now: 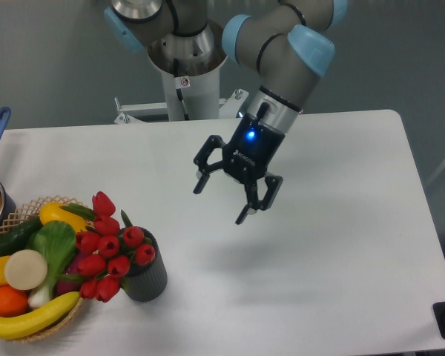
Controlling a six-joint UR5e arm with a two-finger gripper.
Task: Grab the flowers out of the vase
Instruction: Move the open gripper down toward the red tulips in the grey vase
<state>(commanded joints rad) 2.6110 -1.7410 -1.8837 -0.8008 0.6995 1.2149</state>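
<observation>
One vase (150, 276); ten-odd flowers (110, 247); hand (220, 199) spread

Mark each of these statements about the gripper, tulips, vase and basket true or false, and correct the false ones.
1. The gripper is open and empty. True.
2. The red tulips are already out of the dark grey vase. False: they sit in its mouth.
3. The gripper hangs above bare table, to the right of the vase. True.
4. The vase stands inside the wicker basket. False: it stands on the table beside the basket.
5. A banana lies at the basket's near edge. True.
</observation>
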